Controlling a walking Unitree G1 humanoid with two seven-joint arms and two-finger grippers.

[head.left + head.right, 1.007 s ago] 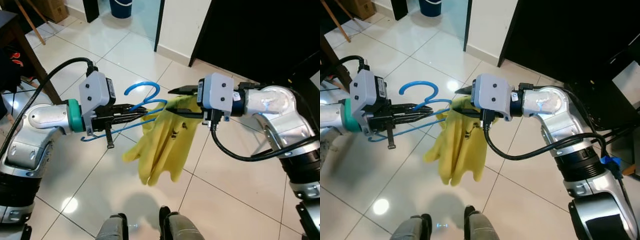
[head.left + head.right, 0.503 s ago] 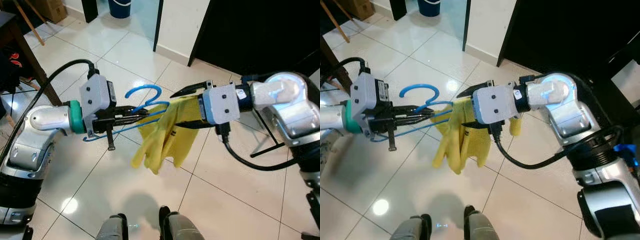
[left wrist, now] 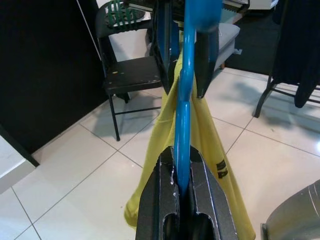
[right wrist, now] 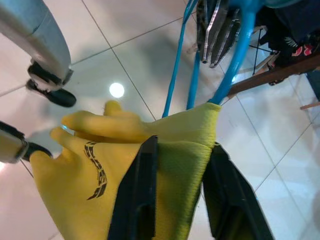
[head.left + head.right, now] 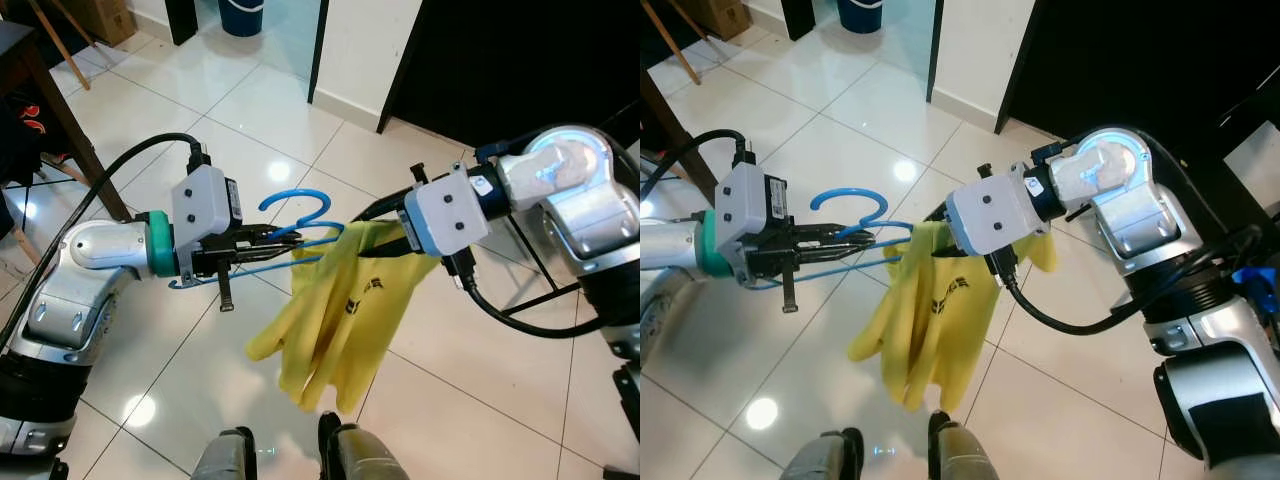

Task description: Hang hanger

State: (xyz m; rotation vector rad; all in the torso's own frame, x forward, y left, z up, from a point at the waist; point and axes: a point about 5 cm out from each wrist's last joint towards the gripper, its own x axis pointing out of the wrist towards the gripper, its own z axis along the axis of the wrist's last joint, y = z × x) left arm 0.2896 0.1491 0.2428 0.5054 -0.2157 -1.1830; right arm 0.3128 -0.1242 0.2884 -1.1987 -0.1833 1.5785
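Holding the blue hanger [image 5: 290, 232] out over the tiled floor [image 5: 200, 130], the left gripper [image 5: 262, 241] is clenched on the wire near the neck. In the left eye view the hanger's long axis runs left to right between the two arms, its hook [image 5: 297, 203] curling up and away from the robot. The yellow garment [image 5: 335, 310] hangs from the hanger's right end, just where the right gripper [image 5: 385, 232] meets it. The left arm carries the hanger; the right arm is nearer the cloth.

The right eye view repeats this: the hanger lies level, the garment sags toward the robot's feet [image 5: 890, 455].

In the left wrist view, the black fingers [image 3: 200, 200] pinch the blue wire, which runs straight away from them, with a dark folding chair [image 3: 130, 75] beyond.

In the right wrist view, the two fingers [image 4: 142, 195] straddle a fold of the yellow cloth, open around it, close to the blue wire.
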